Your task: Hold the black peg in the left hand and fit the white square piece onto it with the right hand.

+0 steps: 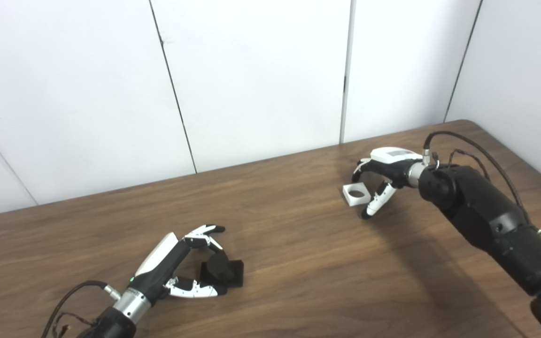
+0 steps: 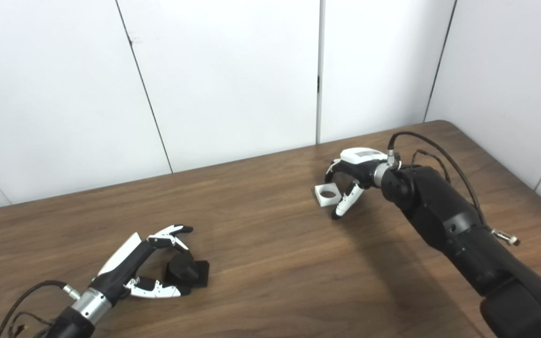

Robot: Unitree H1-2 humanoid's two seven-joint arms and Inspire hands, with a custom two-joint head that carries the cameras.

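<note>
Two hands well apart on wooden table (image 1: 298,263), wide bare room between. Left hand (image 1: 176,267) near front edge, fingers spread loosely around black peg (image 1: 221,272), grip uncertain. Right hand (image 1: 383,176) toward far right corner, curled about white square piece (image 1: 356,194), contact unclear. No readable writing anywhere.

Bright, even overhead light; soft shadows under both arms on the table (image 1: 298,244); slightly soft focus.
</note>
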